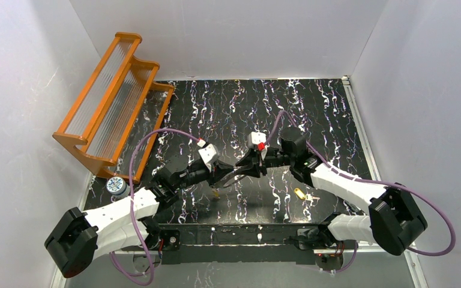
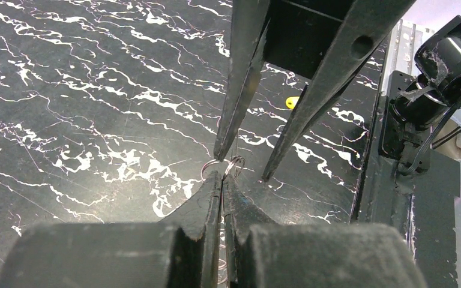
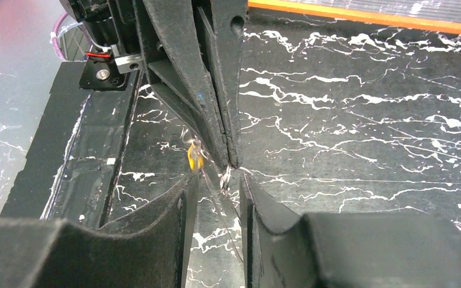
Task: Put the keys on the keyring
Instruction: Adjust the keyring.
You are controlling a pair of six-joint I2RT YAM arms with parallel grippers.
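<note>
Keyring (image 2: 233, 166), left wrist view: thin wire loops are pinched at the tips of the left end effector (image 2: 222, 178), whose fingers are pressed together, holding the ring well above the desk (image 2: 66, 120). The right end effector (image 2: 242, 168) faces it with fingers spread, one tip touching or just beside the ring. It grips nothing that I can see. A loose key (image 2: 292, 102) lies on the desk beyond.

Right wrist view: the ring shows as a bright glint at the left tips. A hanging key (image 3: 193, 157) dangles just beside it, clear of the desk. Cannot tell whether it is threaded.

Judgement: the ring looks light, springy, thin and slippery, so it is likely to twist in a pinch. Best held on the band, away from the split. The keys are tiny and light. Take them by the plastic head, leaving the hole free.

Top view: both end effectors meet at desk centre. The loose key sits near right, close to the right arm. A rack (image 1: 111, 99) stands far left, well apart. There is open room far and right. The near edge is crowded by the arm bases.
</note>
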